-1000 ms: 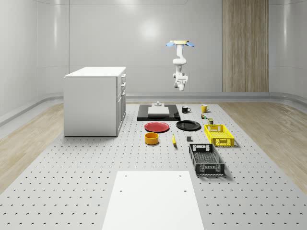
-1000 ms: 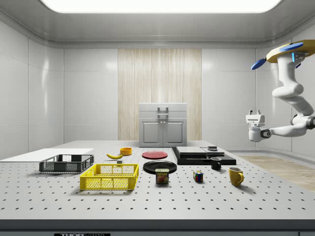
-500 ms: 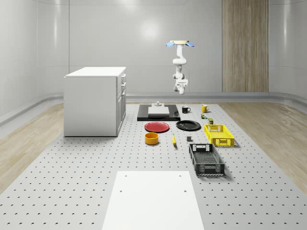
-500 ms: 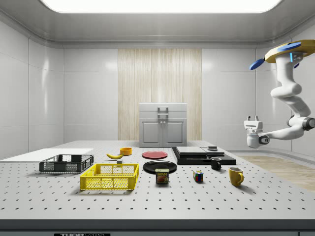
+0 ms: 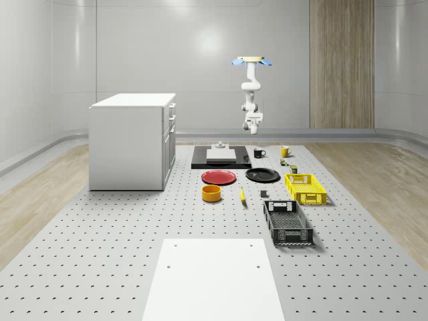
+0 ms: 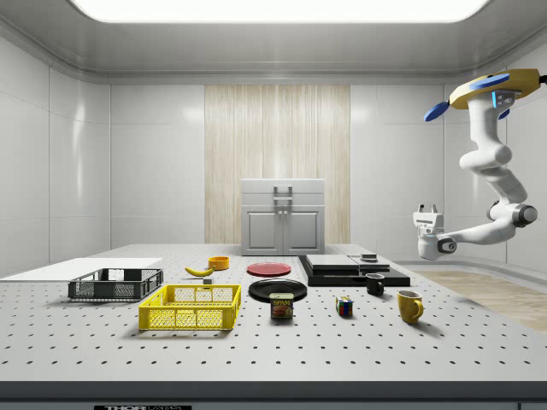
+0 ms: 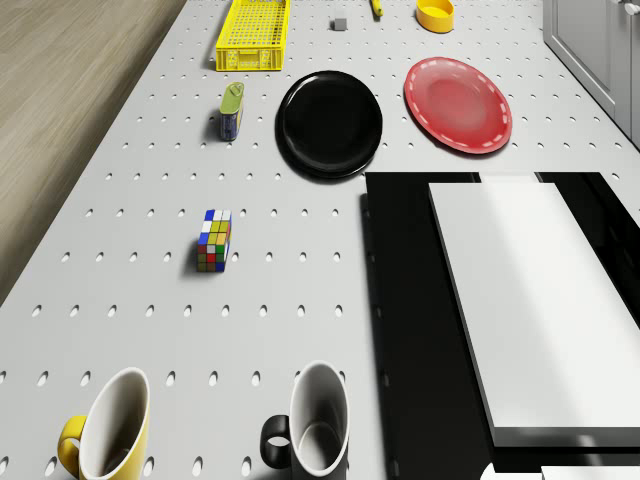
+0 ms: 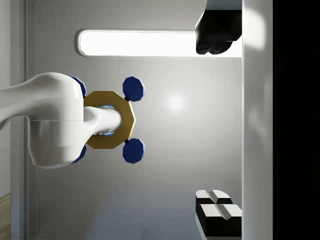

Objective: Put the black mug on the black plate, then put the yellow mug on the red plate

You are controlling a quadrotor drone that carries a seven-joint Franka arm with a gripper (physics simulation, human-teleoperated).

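We see a grey perforated table in a pale-walled room with a wood-panelled strip on the far wall. In the whole-scene view a white cabinet stands on the table's left, and a white sheet lies at the near edge.

Moving right, a black slab carries a white block. In front of it lies the red plate, with an orange bowl and a banana nearer still. The black plate sits just beside the red one. Further right are a yellow crate and a black crate.

The black mug stands upright on the table behind the black plate, apart from it. The yellow mug stands near it, to its right.

The drone hovers high over the table's far end, its arm hanging below it. In the side view the gripper is well above the black mug and a little to the side view's right of it. It points up at the ceiling, and in the wrist view its fingers are spread wide, holding nothing.
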